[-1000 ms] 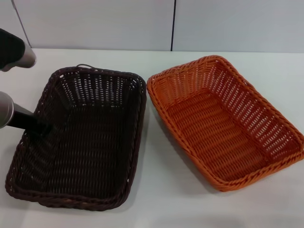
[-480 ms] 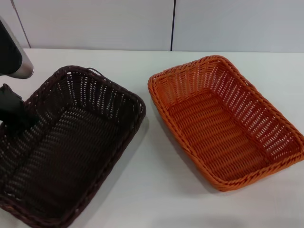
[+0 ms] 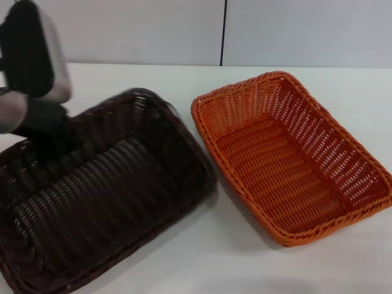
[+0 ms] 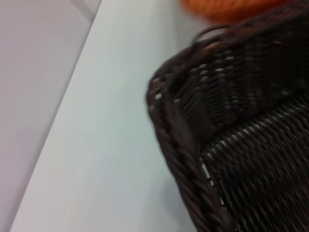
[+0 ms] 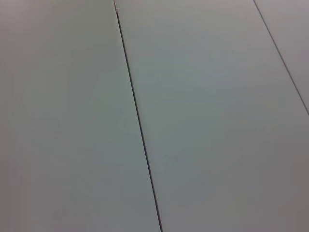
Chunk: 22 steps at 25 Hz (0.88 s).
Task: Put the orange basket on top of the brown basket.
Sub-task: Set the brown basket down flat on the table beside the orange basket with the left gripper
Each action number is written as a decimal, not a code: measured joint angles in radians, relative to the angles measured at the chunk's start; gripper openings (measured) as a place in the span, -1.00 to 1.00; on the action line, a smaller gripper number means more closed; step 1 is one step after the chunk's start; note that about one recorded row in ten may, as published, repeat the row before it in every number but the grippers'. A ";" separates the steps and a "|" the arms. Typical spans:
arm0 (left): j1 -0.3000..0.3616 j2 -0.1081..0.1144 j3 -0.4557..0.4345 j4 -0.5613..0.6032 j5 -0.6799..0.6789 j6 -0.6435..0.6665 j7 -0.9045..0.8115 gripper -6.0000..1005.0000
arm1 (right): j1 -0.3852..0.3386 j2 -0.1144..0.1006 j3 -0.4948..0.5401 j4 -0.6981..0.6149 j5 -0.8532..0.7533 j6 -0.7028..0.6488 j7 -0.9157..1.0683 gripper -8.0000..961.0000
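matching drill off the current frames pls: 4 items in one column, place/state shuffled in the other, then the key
Items
1. brown basket
2. orange basket
3. left gripper
4. right gripper

Place or state
A. on no current view
B. at the far-left rim of the dark basket
C. flat on the white table, robot's right side, nothing touching it
D. robot's left side, tilted, blurred by motion

Pairs: 1-D, 2-C, 3-B, 4-A
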 joint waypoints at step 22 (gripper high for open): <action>-0.185 -0.006 0.078 0.285 -0.048 0.203 0.043 -0.44 | 0.003 -0.003 0.002 -0.012 0.000 -0.001 0.000 0.69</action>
